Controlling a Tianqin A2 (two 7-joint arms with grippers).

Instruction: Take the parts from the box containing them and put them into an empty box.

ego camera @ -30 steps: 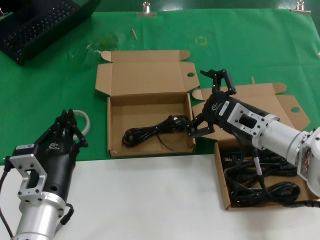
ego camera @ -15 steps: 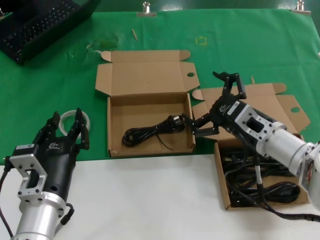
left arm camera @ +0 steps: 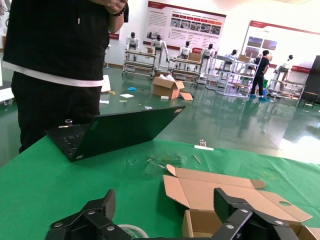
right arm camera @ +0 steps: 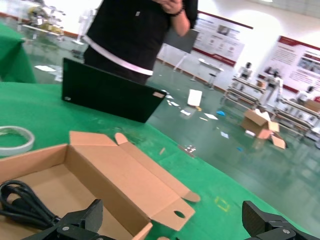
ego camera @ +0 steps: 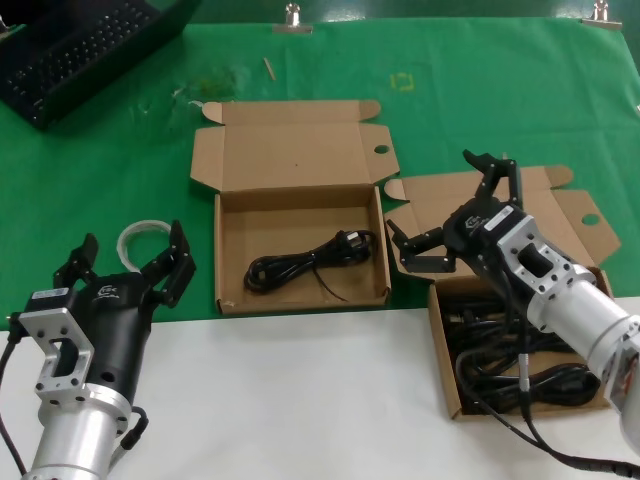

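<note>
Inside the empty box lies one cord.

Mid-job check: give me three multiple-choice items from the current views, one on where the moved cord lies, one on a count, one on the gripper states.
1. Where does the single black cord lie?
A. In the box with the flat lid
B. On the green cloth
C. On the laptop

2. How many cardboard boxes are open on the table?
A. One
B. Two
C. Three

3. How is the right gripper?
A. Shut on a cord
B. Shut, holding nothing
C. Open, holding nothing

Answers:
1. A: the cord rests on the floor of the box with the flat lid, left of the box with the creased lid.
2. B: only those two boxes show; the second holds the remaining cords.
3. C: its fingers are spread wide over the creased-lid box with nothing between them. The left gripper is open too, near the white tape ring.
</note>
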